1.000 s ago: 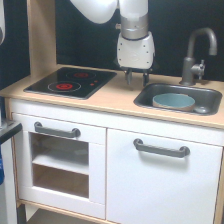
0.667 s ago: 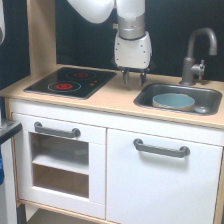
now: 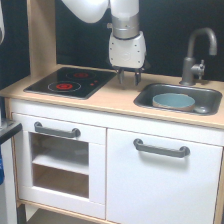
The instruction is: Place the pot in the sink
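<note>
The hand (image 3: 130,80) hangs over the table (image 3: 117,97) between stovetop (image 3: 70,81) and sink (image 3: 177,97), holding nothing, fingers looking slightly apart, though it's blurry. The pot (image 3: 173,101) sits inside the sink, well clear of the hand.

The pot (image 3: 173,101) sits in the sink (image 3: 150,95), stovetop (image 3: 70,81) on the exterior view's left.

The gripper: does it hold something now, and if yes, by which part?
Nothing is held. The gripper hangs open and empty above the counter, between stovetop and sink. The pot sits in the sink, apart from it.
</note>
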Controlling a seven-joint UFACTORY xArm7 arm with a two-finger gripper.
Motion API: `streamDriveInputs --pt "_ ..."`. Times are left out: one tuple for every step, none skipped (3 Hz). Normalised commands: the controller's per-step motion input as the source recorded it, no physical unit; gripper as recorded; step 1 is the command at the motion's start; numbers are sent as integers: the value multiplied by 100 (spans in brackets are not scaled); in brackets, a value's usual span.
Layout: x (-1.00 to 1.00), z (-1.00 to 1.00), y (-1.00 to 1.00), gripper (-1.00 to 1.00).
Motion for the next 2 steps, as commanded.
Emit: streamDriveInputs --pt "-28 25 -12 100" --pt "-32 31 -16 99"
